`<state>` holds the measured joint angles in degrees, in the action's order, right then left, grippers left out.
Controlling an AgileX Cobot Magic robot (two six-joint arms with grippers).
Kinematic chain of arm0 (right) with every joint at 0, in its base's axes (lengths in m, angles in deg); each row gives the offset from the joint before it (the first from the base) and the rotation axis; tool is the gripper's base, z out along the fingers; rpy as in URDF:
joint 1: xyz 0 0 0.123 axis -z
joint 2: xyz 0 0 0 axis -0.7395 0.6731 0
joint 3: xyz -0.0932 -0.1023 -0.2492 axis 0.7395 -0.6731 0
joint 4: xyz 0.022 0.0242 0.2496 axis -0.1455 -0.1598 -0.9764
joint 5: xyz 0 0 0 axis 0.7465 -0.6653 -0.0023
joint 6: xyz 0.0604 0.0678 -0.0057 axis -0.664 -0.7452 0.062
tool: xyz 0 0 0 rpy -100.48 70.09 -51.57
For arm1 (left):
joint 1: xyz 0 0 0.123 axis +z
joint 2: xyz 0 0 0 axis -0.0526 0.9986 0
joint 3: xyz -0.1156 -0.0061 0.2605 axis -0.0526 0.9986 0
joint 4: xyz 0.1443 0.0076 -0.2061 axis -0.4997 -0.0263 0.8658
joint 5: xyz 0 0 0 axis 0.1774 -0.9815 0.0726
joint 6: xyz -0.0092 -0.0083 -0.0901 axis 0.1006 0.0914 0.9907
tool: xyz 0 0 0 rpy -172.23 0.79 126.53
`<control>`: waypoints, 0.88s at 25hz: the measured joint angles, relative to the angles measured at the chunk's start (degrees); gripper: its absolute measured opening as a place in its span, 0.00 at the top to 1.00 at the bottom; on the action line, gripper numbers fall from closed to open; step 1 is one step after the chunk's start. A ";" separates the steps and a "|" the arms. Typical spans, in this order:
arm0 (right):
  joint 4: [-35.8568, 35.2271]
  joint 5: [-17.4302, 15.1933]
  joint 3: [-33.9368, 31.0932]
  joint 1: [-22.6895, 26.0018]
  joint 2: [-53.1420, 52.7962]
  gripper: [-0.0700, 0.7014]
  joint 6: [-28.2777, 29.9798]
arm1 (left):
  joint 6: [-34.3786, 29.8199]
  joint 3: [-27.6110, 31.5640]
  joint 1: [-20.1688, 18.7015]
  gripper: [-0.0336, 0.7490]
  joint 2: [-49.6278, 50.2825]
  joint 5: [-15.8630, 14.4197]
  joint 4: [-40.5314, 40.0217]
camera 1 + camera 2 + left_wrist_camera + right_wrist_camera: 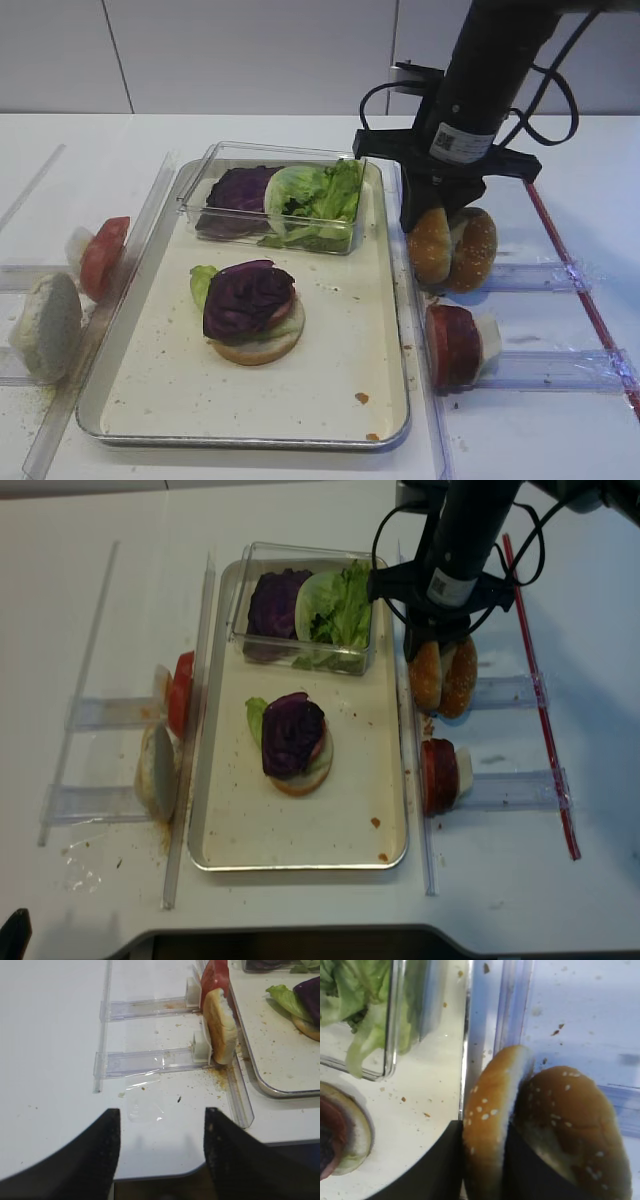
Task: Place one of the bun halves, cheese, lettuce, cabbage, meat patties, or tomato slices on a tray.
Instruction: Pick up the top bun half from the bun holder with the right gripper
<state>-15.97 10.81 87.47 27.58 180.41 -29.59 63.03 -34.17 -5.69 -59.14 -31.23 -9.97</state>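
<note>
With my right pincer (432,226) clamped on the nearer bun top (430,246), which stands on edge just right of the tray (385,395), I'd lift straight up to avoid toppling its neighbouring bun (473,249); the left pincer (161,1146) hangs open above the counter (50,1050).

Two high views overlook the tray (385,300); wrist cameras sit close beside it.

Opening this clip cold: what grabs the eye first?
The right gripper stands over two sesame bun tops on edge just right of the tray, its jaws closed on the nearer bun top. Mid-tray sits a half-built burger capped with purple cabbage.
</note>
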 joint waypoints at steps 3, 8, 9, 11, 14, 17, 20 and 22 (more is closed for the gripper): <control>0.19 0.00 0.00 0.00 0.00 0.65 0.00 | 0.00 0.00 0.00 0.50 0.00 0.00 0.00; 0.19 0.00 0.00 0.00 0.00 0.73 -0.40 | 0.00 0.00 0.00 0.50 0.00 0.00 0.00; 0.19 0.00 0.00 0.00 0.00 0.73 -0.40 | 0.00 0.00 0.00 0.50 0.00 0.00 0.00; 0.19 0.00 0.00 0.00 0.00 0.74 -0.40 | 0.00 0.00 0.00 0.50 0.00 0.00 0.00; 0.19 0.00 0.00 0.00 0.00 0.74 -0.40 | 0.00 0.00 0.00 0.50 0.00 0.00 0.00; 0.09 0.00 0.00 0.00 -0.41 0.74 -0.40 | 0.00 0.00 0.00 0.50 0.00 0.00 0.00; -0.13 0.00 0.00 0.00 -1.13 0.74 -0.40 | 0.00 0.00 0.00 0.50 0.00 0.00 0.00; -0.26 0.00 0.00 0.00 -1.52 0.74 -0.40 | 0.00 0.00 0.00 0.50 0.00 0.00 0.00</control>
<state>-16.23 10.81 87.47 27.58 178.89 -29.99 63.03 -34.17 -5.69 -59.14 -31.23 -9.97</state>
